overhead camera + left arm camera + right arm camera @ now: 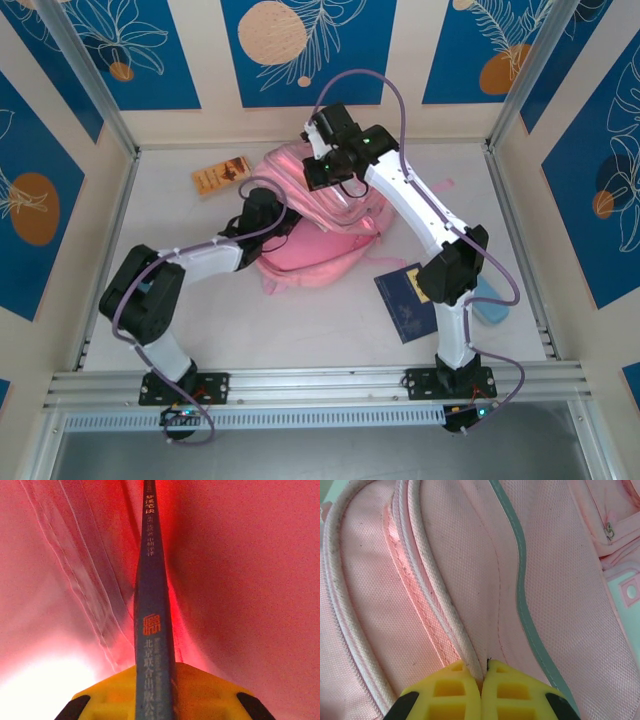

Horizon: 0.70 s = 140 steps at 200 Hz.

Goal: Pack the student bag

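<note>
Lying on the desk [300, 330] at the far left is a small orange booklet [222, 176]. Further right, the left end effector [155, 680] is inside the student bag [320, 255], squeezing a thin blue book [152, 605] by its spine, with pink cloth all around. The big pink bag sits in the middle of the desk. The right end effector [481, 677] is shut tight on a white corded edge [446, 610] of the bag. Right of the bag lie a dark blue book [402, 297] and a pale blue thing [491, 300].
</note>
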Each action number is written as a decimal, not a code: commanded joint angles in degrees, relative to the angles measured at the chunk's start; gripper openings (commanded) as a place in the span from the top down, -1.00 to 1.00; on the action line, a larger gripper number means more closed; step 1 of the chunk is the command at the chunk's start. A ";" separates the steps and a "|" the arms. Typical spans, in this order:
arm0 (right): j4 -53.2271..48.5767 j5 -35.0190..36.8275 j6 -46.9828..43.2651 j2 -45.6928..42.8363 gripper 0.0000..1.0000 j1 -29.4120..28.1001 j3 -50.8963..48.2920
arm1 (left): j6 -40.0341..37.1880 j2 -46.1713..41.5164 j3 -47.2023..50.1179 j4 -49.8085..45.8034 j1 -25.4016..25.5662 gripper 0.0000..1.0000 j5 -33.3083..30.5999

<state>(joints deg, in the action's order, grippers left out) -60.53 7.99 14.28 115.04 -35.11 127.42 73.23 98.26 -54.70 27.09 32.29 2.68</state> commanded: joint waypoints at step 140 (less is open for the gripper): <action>9.40 -2.39 3.69 -5.94 1.00 4.76 -8.39 | 1.17 -1.58 -1.21 -13.41 -2.27 -0.39 -0.10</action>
<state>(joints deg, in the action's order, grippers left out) -56.95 6.85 17.80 112.22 -31.99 120.22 74.67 103.18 -58.92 20.36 31.27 0.97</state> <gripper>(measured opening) 0.049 0.679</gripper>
